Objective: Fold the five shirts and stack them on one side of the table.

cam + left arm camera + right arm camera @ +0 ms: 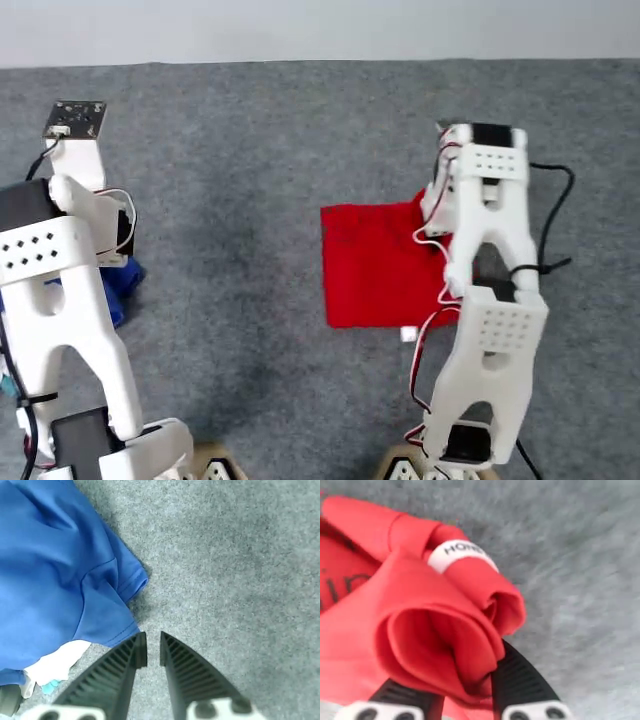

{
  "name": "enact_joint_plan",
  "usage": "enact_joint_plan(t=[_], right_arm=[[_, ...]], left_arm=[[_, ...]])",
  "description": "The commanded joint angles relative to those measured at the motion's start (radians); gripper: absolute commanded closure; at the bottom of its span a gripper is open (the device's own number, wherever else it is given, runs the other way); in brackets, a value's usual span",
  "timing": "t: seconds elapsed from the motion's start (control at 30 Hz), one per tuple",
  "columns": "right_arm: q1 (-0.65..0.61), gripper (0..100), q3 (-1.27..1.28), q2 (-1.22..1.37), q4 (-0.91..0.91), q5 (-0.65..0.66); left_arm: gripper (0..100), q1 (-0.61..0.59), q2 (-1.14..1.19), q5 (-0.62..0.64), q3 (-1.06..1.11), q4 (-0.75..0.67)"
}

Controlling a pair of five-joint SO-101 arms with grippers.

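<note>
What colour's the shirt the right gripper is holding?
The shirt is red, with a small white label. Best seen in the right wrist view.

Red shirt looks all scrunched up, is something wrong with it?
The red shirt is bunched into a rumpled roll at one edge, pinched by the right fingers. The rest lies flat on the table, so nothing looks damaged.

White arm shells (495,340), perforated hole grids; black servos; red, white, black cables (437,318); black ribbed tool fingers (180,670).
</note>
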Motion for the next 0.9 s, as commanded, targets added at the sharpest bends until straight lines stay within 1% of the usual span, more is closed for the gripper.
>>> enact_joint_plan(t=[0.0, 0.1, 0.27, 0.37, 0.47, 0.57, 0.63, 0.7, 0.73, 0.87], right_arm=[[0.038, 98.8, -0.026, -0.099, -0.093, 0.209], [0.028, 98.8, -0.026, -0.093, -0.193, 0.41], [-0.021, 98.8, -0.026, -0.059, -0.374, 0.675], [-0.058, 98.8, -0.026, -0.048, -0.46, 0.792], [-0.097, 98.8, -0.026, -0.035, -0.526, 0.85], [-0.114, 98.3, -0.026, -0.002, -0.575, 0.853], [-0.113, 97.5, -0.026, 0.001, -0.576, 0.853], [-0.104, 93.2, -0.026, -0.016, -0.578, 0.815], [-0.091, 90.4, -0.026, -0.028, -0.584, 0.761], [-0.064, 76.0, -0.026, -0.091, -0.601, 0.462]], left_arm=[[94, -0.003, -0.031, -0.003, 0.001, 0.021], [94, -0.003, -0.031, -0.003, 0.001, 0.021], [94, -0.003, -0.031, -0.003, 0.002, 0.021], [94, -0.003, -0.034, -0.003, 0.002, 0.021], [94, -0.003, -0.037, -0.003, 0.002, 0.021], [94, -0.003, -0.037, -0.003, 0.004, 0.021], [94, -0.003, -0.038, -0.003, 0.019, 0.021], [94, -0.003, -0.038, -0.005, 0.038, 0.021], [94, -0.005, -0.038, -0.006, 0.047, 0.021], [94, -0.006, -0.038, -0.006, 0.064, 0.021]])
